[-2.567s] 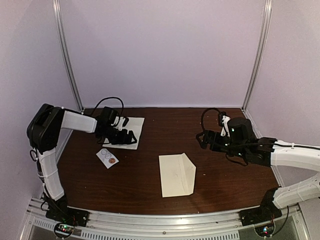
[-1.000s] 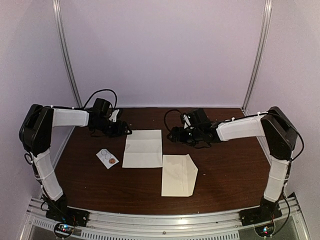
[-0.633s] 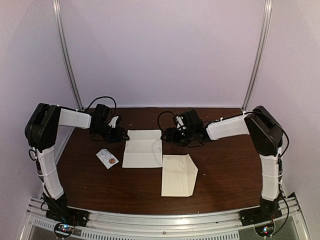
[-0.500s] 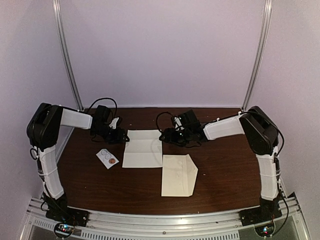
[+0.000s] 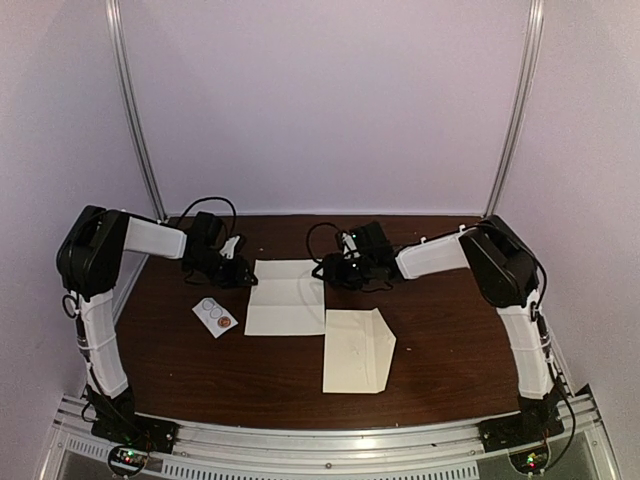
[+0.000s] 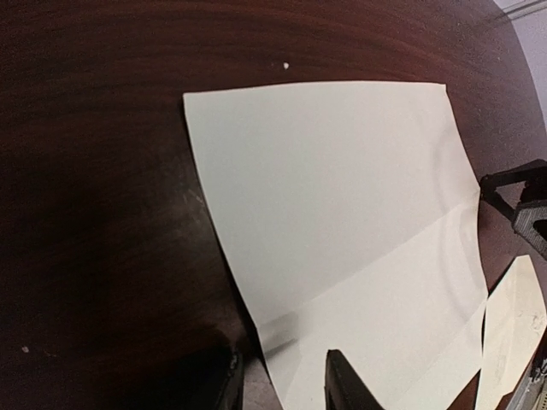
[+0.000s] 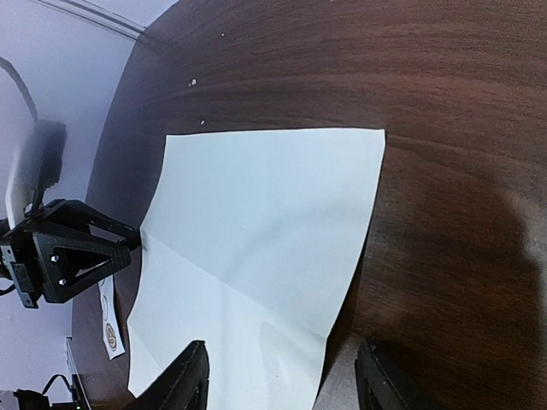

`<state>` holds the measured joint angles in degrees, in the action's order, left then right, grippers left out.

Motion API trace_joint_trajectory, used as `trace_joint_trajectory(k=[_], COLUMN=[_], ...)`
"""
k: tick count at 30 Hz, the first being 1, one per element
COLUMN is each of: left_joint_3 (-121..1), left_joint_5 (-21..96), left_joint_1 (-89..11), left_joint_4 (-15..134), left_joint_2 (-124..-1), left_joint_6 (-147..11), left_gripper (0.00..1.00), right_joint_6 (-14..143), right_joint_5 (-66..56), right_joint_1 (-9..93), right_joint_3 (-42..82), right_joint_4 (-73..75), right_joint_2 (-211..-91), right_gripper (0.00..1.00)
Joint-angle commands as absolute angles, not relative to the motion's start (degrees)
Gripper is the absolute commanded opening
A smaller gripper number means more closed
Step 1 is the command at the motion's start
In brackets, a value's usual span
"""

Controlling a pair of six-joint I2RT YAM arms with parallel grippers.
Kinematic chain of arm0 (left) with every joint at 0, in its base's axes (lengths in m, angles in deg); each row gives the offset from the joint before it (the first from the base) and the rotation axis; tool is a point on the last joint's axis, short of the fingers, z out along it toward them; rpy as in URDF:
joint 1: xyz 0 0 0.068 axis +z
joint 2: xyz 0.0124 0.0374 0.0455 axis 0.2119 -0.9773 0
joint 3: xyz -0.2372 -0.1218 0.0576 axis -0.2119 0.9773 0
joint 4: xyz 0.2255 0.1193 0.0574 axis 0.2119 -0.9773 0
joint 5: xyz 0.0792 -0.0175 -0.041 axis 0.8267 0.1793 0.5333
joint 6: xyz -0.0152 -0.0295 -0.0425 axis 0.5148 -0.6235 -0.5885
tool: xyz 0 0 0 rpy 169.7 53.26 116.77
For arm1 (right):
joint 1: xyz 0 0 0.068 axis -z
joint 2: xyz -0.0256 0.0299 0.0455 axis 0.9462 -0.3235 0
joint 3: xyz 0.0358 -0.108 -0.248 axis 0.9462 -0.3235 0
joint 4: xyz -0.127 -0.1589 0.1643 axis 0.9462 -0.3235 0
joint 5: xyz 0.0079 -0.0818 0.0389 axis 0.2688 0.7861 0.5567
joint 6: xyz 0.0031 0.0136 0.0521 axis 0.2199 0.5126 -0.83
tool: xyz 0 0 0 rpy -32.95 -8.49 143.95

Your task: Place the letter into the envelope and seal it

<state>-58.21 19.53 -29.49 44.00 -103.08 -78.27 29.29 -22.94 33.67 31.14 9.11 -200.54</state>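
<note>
**1. Work surface.** My table (image 5: 455, 345) is dark brown wood with a fine grain and a low sheen. A few pale specks show on it in both wrist views.

**2. Letter.** The letter (image 5: 287, 297) is a white paper sheet, close to rectangular. It lies flat on the far half of the table, between my two grippers. Straight fold creases cross it. In the wrist views one crease runs from edge to edge with a soft shadow beside it.

**3. Left gripper.** My left gripper (image 6: 286, 386) sits low at the letter's left edge. Its jaws are parted. The black fingers (image 6: 346, 389) stand on either side of the paper edge, which runs between them. I cannot tell whether a pad touches the sheet.

**4. Right gripper.** My right gripper (image 7: 286, 376) sits low at the letter's right edge. Its jaws are spread wide and hold nothing. The sheet's right edge runs into the gap between them.

**5. Envelope.** The envelope (image 5: 357, 350) is smooth cream paper, a long rectangle with a shallow triangular flap pointing to the right. It lies flat near the table's middle, nearer my bases than the letter. Its far left corner is just beside the letter's near right corner. Neither gripper touches it.

**6. Card.** A small white card (image 5: 215, 316) bearing round stickers lies tilted, left of the letter and apart from it.
</note>
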Motion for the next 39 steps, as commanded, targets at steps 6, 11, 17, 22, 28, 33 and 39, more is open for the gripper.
trace_joint_trajectory(k=[6,11,17,22,28,33,39], left_joint_3=[-59.03,-59.12,-59.21,-59.29,-59.25,-59.38,-58.16], left_joint_5=[17.86,17.33,16.82,16.26,16.11,16.02,17.91], left_joint_1=[-29.38,-29.46,-29.46,-29.53,-29.81,-30.08,-30.08], left_joint_4=[44.42,44.38,44.39,44.38,44.42,44.40,45.94], left_joint_2=[-105.35,-105.57,-105.61,-105.55,-105.61,-105.26,-101.98], left_joint_6=[-77.91,-77.96,-78.03,-78.13,-78.13,-78.18,-78.04], left_gripper=[0.28,0.25,0.22,0.22,0.22,0.21,0.26], right_joint_6=[24.87,20.69,15.98,15.63,15.53,16.49,17.15], right_joint_5=[-28.38,-30.81,-32.90,-32.73,-32.05,-30.78,-29.17], right_joint_1=[34.10,34.23,34.57,34.66,34.72,34.72,34.81], right_joint_3=[32.95,32.02,30.75,30.78,30.69,30.18,28.04], right_joint_4=[14.47,19.59,25.67,26.06,25.46,24.17,25.06], right_joint_2=[-203.93,-203.86,-203.54,-203.39,-203.34,-202.56,-199.04], right_gripper=[0.52,0.47,0.40,0.32,0.23,0.09,0.00])
